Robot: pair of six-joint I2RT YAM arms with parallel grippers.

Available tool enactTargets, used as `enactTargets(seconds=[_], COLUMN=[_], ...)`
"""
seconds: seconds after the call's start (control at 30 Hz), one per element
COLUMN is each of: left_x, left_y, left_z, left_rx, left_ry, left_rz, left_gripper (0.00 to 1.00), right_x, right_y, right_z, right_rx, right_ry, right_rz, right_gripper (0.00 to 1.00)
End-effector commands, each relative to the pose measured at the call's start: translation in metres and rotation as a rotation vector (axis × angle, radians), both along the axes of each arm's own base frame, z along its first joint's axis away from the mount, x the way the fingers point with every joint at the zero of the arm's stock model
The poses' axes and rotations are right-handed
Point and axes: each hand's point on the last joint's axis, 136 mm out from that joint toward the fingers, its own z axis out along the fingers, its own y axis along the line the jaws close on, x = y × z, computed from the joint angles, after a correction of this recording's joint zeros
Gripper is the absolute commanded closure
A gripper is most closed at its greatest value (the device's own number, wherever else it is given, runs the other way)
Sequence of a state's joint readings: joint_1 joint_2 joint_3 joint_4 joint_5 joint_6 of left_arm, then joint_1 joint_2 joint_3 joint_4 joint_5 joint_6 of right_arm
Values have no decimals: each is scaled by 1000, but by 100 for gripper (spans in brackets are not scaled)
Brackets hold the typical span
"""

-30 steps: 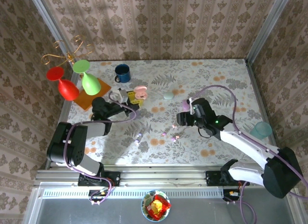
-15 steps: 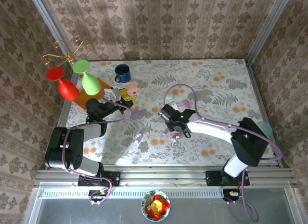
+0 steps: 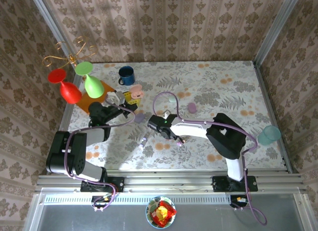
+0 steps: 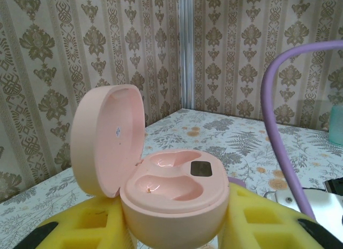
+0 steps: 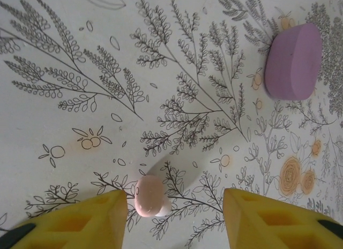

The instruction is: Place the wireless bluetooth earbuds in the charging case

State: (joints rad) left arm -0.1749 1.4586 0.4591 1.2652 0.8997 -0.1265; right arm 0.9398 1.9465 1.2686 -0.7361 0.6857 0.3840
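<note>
Pink earbud [image 5: 150, 195] lay on the table, between the centre and the near edge, not yet picked up. Right end effector [image 5: 174, 219] stood open astride it, with a finger [image 5: 80, 219] on each side and a gap to the bud; no contact seen.

Pink charging case [image 4: 161, 190], lid up, was clamped in the closed left end effector [image 4: 171, 230] toward the far-left corner. Both wells were empty.

Judged: nothing inserted yet; grasp, carry and seating all remained.

Other loose buds [image 3: 143, 140] lay toward the near edge. A closed purple case [image 5: 293, 60] sat well apart from the pink bud. A blue mug [image 3: 126, 75], red goblet [image 3: 69, 91] and green goblet [image 3: 93, 86] stood by the far-left corner.

The right arm's purple cable [image 3: 166, 93] looped over the route to the case: a possible snag.
</note>
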Motion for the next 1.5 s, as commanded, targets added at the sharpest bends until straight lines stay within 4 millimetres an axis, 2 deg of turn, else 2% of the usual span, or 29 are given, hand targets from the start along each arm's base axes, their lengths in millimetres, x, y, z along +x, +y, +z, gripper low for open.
enactTargets(seconds=[0.0,0.17,0.27,0.7,0.9,1.03,1.2,1.47], left_x=[-2,-2,-3,-3,-4,-2,1,-4], left_y=[3,2,1,0,1,0,-5,-27], left_z=[8,7,7,8,7,6,-1,-7], left_rx=[2,3,4,3,4,6,33,51], left_ry=[-55,-51,-50,-50,-48,-52,-91,-112], left_rz=[7,2,-4,-15,-16,0,63,49], left_gripper=[71,71,71,71,71,72,75,72], right_x=[2,1,1,0,0,0,-3,-2], right_y=[-4,-4,-4,-6,-6,-5,3,13], right_z=[2,-7,-9,-18,-19,-13,-6,27], right_rx=[-48,-67,-73,-110,-116,-100,47,377], right_ry=[-21,-1,4,29,34,23,55,55], right_rz=[-20,-21,-18,-10,-13,-13,-30,-74], right_gripper=[52,65,69,72,80,84,83,83])
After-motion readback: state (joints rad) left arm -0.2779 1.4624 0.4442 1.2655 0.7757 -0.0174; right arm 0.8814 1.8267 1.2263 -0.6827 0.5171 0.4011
